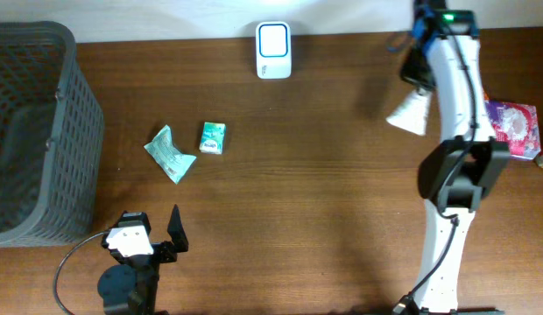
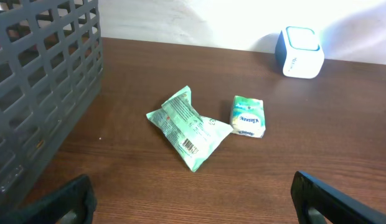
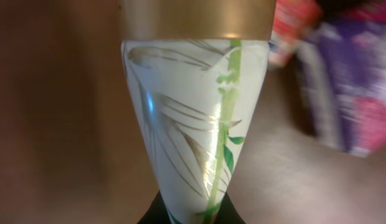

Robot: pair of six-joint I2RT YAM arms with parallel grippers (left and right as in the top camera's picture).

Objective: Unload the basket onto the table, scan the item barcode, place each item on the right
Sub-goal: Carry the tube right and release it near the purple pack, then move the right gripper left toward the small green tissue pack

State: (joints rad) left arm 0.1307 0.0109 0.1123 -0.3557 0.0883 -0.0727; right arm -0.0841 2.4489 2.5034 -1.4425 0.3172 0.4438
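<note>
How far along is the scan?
Done: the right hand is shut on a white tube. In hand: the tube hangs off to the right of the scanner, not at it yet. Left: the scan itself; a green packet and tissue pack lie untouched before the open left hand.

A mock shop checkout staged on a robot bench: a brown wooden table [image 1: 324, 175] against a pale wall [image 2: 211, 25] carries a white box-shaped scanner [image 1: 273, 50], a grey plastic shopping basket [image 1: 79, 114] at one end, and small sealed retail packets, a green pouch [image 1: 171, 154] with a printed barcode, a tissue pack [image 1: 213, 138], a purple bag [image 1: 514, 127]
</note>
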